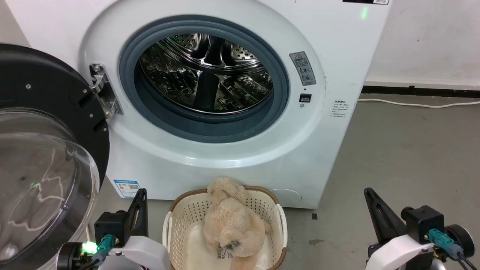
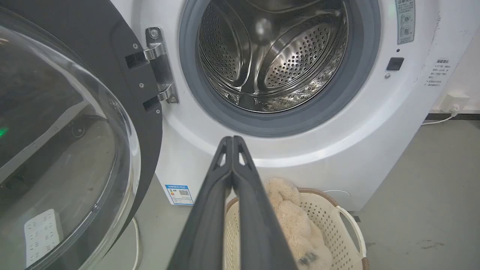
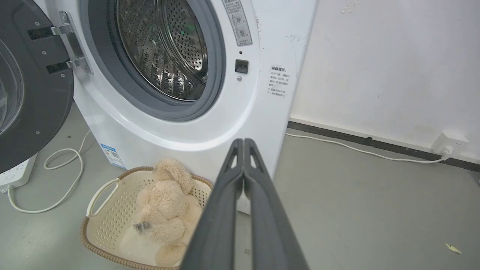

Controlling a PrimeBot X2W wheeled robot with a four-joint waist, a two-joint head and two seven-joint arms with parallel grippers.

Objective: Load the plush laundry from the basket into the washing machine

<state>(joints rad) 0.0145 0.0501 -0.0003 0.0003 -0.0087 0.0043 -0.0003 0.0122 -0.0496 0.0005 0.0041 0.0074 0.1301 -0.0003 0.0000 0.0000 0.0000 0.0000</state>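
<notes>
Left gripper [image 2: 232, 139] and right gripper [image 3: 243, 140] sit low, fingers pressed together and empty, so one should spread wide and bite deep into the plush laundry [image 1: 232, 221] slumped in the basket [image 1: 187, 213] bottom centre, below the washing machine [image 1: 330, 93], near rim cut off.

Shiny steel drum [image 1: 206, 71], shaggy plush laundry [image 1: 232, 221]

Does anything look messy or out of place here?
Nothing spilled or broken. The plush toy slumps in the basket, poking above its rim by the washing machine; a small yellowish scrap lies on the floor.
</notes>
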